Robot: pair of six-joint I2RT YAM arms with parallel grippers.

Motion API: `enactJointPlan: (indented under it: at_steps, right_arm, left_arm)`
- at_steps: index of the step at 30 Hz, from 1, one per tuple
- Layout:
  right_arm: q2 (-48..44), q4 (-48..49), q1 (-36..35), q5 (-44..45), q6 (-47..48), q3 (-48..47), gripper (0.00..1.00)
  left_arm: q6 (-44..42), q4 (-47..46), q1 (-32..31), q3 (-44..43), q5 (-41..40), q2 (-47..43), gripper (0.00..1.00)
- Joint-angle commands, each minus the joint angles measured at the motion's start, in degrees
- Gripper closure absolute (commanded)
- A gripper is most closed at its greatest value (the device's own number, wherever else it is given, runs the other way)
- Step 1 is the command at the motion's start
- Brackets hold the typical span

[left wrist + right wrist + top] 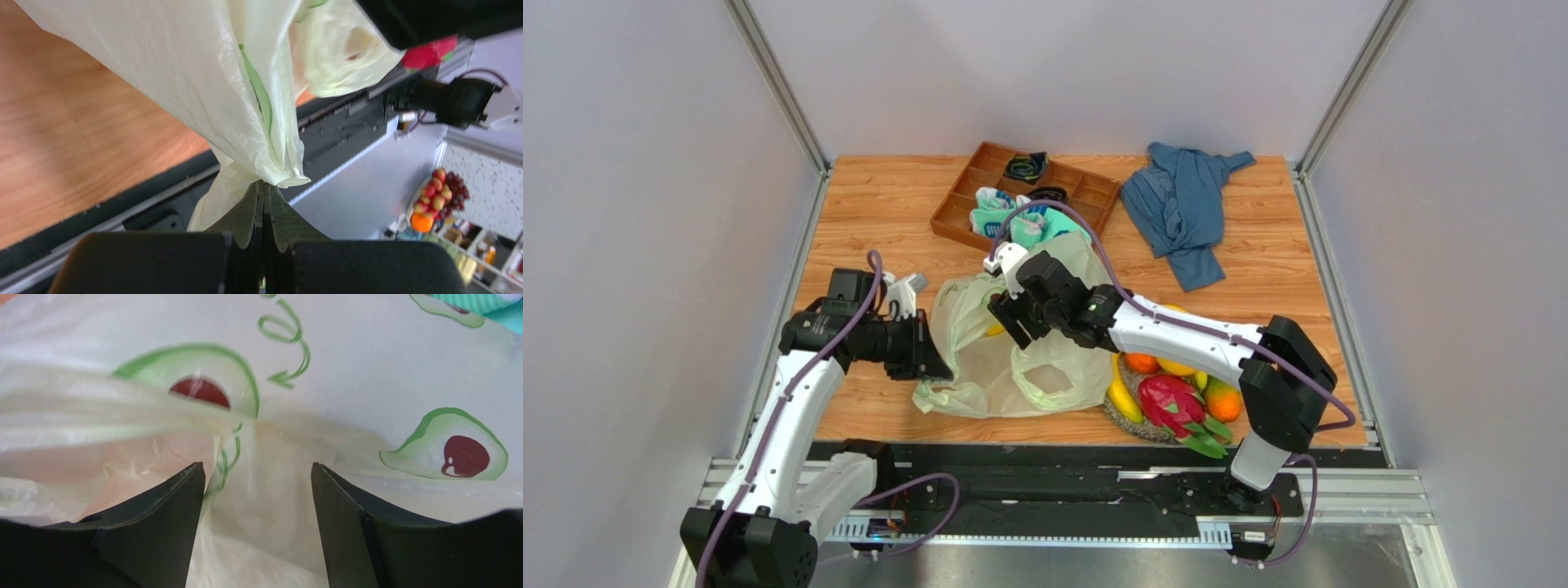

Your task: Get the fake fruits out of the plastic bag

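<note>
the fake fruits [1169, 402] lay heaped at 5 o'clock on the table. the left gripper [264, 195] was clenched on an edge of the plastic bag [977, 368] at the centre. the right gripper [256, 478] stood released, jaws apart against the bag's film.

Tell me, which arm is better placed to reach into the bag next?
Right. The right end effector is open, facing the plastic bag, while the left end effector is shut on the bag's edge.

Plain pale grey walls [1063, 74] on three sides of the wooden worktop [879, 202], aluminium posts [777, 83] at its far corners, black rail [1075, 456] along its near edge, evenly lit.
</note>
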State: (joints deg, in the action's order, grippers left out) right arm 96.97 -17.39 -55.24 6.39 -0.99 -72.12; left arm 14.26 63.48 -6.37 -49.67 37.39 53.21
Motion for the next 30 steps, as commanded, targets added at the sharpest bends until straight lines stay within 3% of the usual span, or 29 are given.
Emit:
enactJointPlan:
  at_steps: [1, 7, 10, 14, 22, 27, 30]
  right_arm:
    - [-5.12, 0.26, 0.49, -4.18, 7.92, -5.90, 0.29]
    - [-8.89, -5.63, -1.26, -16.31, 4.86, -8.39, 0.28]
    - [-8.47, -7.22, -2.32, -21.68, 4.86, -8.30, 0.42]
    - [-2.06, -6.17, -2.33, -19.25, -0.31, -9.70, 0.61]
    - [14.28, -3.27, -1.80, -13.35, -8.84, -21.03, 0.70]
    - [18.43, -2.74, -1.01, -9.30, -11.30, -22.63, 0.71]
    - [18.08, -1.51, -0.83, -1.75, -11.31, -23.33, 0.52]
  left_arm:
    - [7.09, -12.13, 0.31, -1.22, -1.98, -1.71, 1.00]
    - [11.05, -20.05, 0.31, -1.04, -0.82, -1.27, 1.00]
    - [12.10, -21.12, 0.39, -0.95, -0.04, -1.70, 1.00]
    - [13.33, -20.77, 0.39, -0.96, 1.37, -2.93, 1.00]
    - [13.60, -19.89, 1.80, -0.52, 2.78, -4.17, 1.00]
    - [13.51, -19.89, 2.94, -0.60, 3.74, -4.25, 1.00]
    - [12.98, -19.63, 2.94, -0.25, 4.27, -4.69, 1.00]
